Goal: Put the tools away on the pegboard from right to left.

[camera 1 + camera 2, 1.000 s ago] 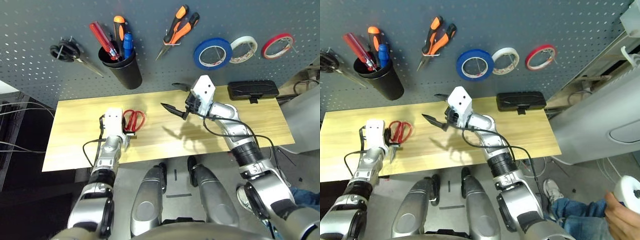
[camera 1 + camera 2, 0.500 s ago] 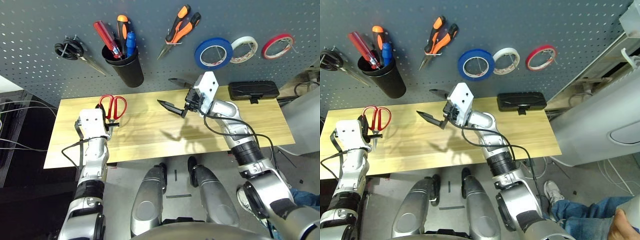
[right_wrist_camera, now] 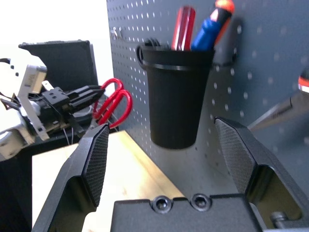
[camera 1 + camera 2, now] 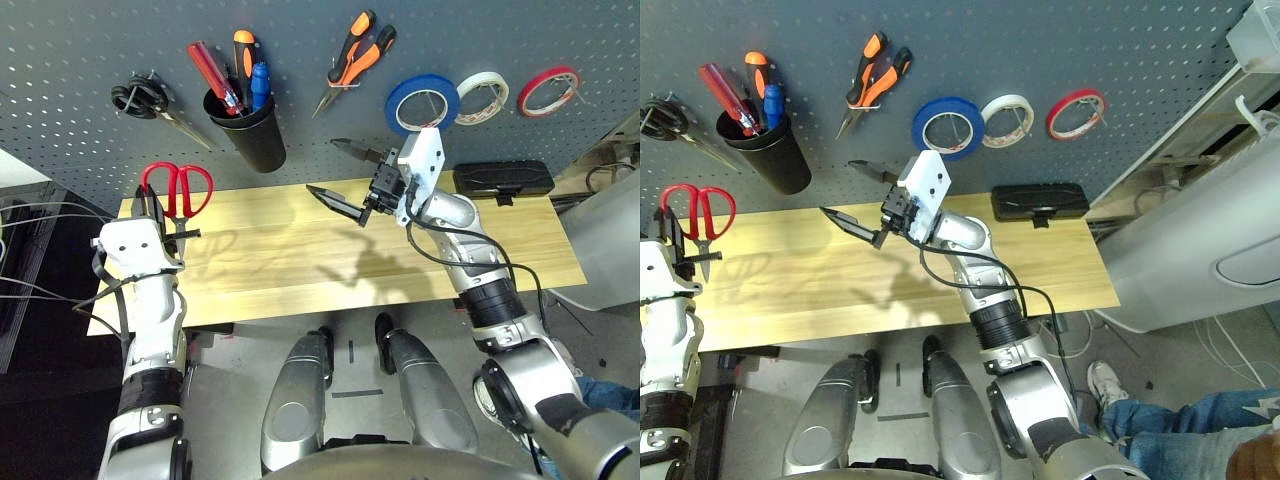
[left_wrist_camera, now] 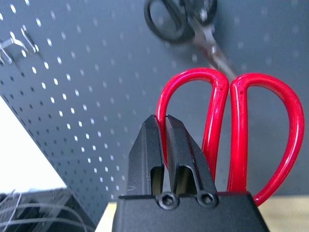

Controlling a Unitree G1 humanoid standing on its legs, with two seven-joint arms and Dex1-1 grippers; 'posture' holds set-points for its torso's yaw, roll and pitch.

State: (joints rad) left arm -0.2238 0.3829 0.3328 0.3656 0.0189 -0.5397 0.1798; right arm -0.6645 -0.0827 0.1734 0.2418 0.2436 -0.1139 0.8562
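Left wrist view gives the main point: the left gripper (image 5: 165,123) is closed on one loop of the red scissors (image 5: 265,79), with the loops up and the blades down; behind them are the board (image 5: 96,72) and the black scissors (image 5: 198,24) which hang there. The right gripper (image 3: 161,123) stands wide with nothing in it, near the cup (image 3: 175,96); the blue screwdriver (image 3: 205,35) is in this cup, the pliers (image 4: 355,63) and the blue tape (image 4: 423,106) hang on the board. So, I judge, only the red scissors remain to put away, probably at the free hook (image 5: 18,43). The grip is on one loop only, so the scissors could turn or open if the blades touch the table (image 4: 300,250) or the board; the fingers also fill part of this loop, so the hook could miss it; going too near the black scissors could knock them off.
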